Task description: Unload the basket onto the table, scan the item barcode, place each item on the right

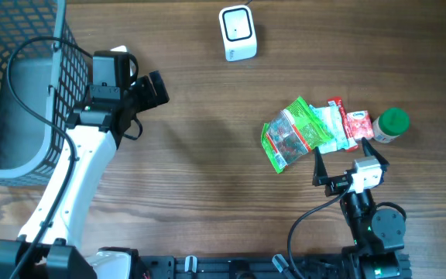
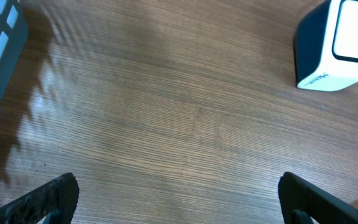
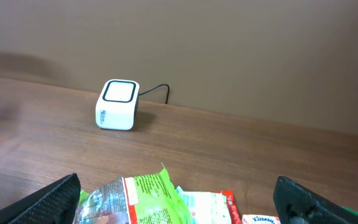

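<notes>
Four packets [image 1: 308, 130], as far as their overlap lets me count, lie heaped on the counter [image 1: 207, 170] right of centre, with one green-capped bottle [image 1: 392, 124] just beside their right end. The right arm [image 1: 370, 221] has its jaws wide apart near the heap, gripping nothing. One white scanner [image 1: 238, 33] sits well apart at the far edge, and the left arm [image 1: 76, 170], jaws also apart and empty, hangs beside one plastic basket [image 1: 6, 172].

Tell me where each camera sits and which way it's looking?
Overhead: above the table, looking straight down at basket, barcode scanner and snack packets; left arm and right arm show.
Left wrist: on the left arm, looking down at bare wood toward the scanner; the open left gripper shows its tips in the bottom corners.
Right wrist: on the right arm, low, looking across the packets to the scanner and wall; the open right gripper shows its tips.
Shared: all three see the scanner.
</notes>
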Tool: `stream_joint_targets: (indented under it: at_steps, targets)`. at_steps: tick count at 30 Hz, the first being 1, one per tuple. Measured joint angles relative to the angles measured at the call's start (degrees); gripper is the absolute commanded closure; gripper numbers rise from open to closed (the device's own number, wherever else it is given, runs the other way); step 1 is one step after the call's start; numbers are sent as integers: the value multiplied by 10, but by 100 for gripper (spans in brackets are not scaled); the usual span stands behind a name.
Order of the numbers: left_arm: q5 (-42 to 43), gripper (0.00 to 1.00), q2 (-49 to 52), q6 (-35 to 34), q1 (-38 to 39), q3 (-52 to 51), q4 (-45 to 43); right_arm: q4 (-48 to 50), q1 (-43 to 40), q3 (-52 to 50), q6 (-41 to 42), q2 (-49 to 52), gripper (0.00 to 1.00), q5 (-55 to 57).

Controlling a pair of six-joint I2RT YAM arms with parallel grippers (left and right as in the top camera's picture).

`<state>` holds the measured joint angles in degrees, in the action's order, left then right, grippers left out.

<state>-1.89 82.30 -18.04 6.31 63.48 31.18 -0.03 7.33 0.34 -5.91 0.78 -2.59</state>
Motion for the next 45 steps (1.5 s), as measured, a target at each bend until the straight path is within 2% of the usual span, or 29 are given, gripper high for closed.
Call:
stream_joint_targets:
  at_steps: [3, 5, 8, 13, 18, 20, 23, 24, 26, 28, 30, 33, 35, 39, 45]
  targets:
    - [0, 0, -83, 0, 14, -2, 1, 0, 0, 0, 0, 0, 0, 0]
    - [0, 0, -198, 0, 16, -2, 0, 0, 0, 0, 0, 0, 0, 0]
    - [0, 0, -303, 0, 16, -1, 0, 0, 0, 0, 0, 0, 0, 0]
    - [0, 0, -374, 0, 16, -1, 18, 0, 0, 0, 0, 0, 0, 0]
    - [0, 0, -474, 1, 14, 0, 161, 0, 0, 0, 0, -1, 0, 0]
    - [-10, 0, -516, 2, -14, -12, 227, 0, 0, 0, 0, 0, 0, 0]
    - [-13, 0, -580, 2, -54, -55, 231, 0, 0, 0, 0, -1, 0, 0]
    - [-13, 0, -644, 2, -72, -111, 200, 0, 0, 0, 0, -1, 0, 0]
    - [-13, 0, -707, 0, -79, -170, 105, 0, 0, 0, 0, -1, 0, 0]
    - [-12, 0, -767, -11, -79, -228, -14, 0, 0, 0, 0, -1, 0, 0]
    - [-3, 0, -812, -19, -79, -297, -183, 0, 0, 0, 0, -1, 0, 0]
    - [26, 0, -817, -23, -80, -395, -372, 0, 0, 0, 0, -1, 0, 0]
    - [40, 0, -817, -24, -80, -453, -447, 0, 0, 0, 0, -1, 0, 0]
    - [48, 0, -817, -40, -80, -560, -471, 0, 0, 0, 0, -1, 0, 0]
    - [48, 0, -818, -47, -80, -626, -450, 0, 0, 0, 0, -1, 0, 0]
